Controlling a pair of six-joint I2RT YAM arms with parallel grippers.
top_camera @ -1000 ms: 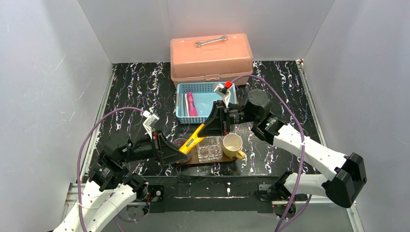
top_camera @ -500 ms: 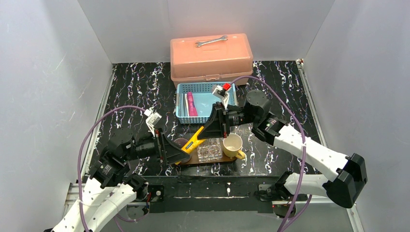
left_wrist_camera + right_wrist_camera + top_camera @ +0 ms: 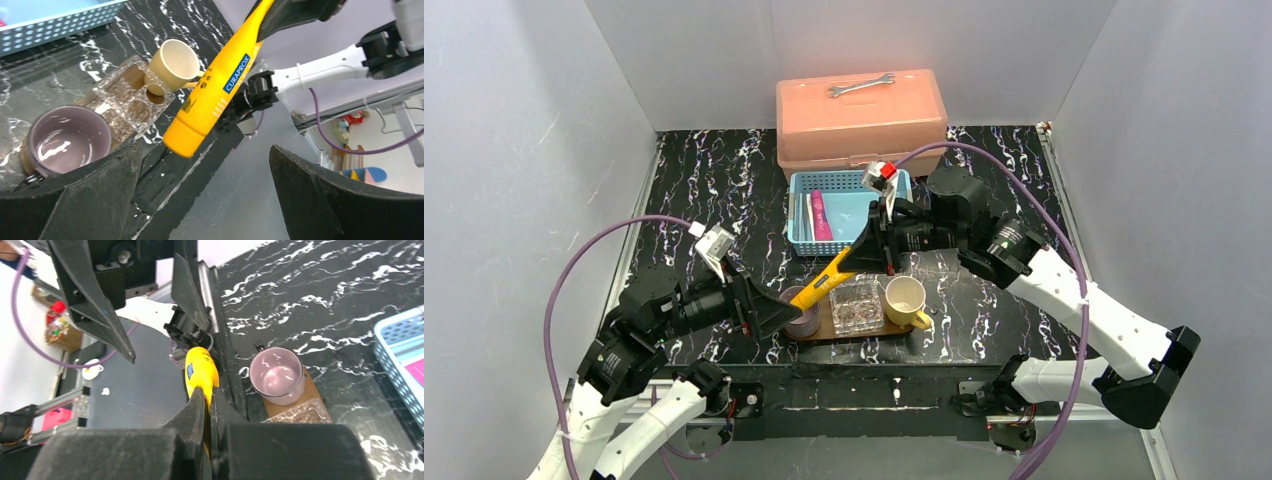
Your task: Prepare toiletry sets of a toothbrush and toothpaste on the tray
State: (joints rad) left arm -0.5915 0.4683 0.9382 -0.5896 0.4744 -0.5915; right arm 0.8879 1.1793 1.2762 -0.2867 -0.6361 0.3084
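Toothpaste, the bright yellow flat tube (image 3: 821, 285), is pinched tight in my right claw (image 3: 855, 262) at mid-frame; my left claw (image 3: 786, 314), lower left, is spread wide.

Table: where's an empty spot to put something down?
Bare tabletop lies left of the blue basket and pink toolbox, up to the left wall, and again right of them, beyond the right arm. The tray is crowded: purple cup, glass holder and yellow mug fill it.
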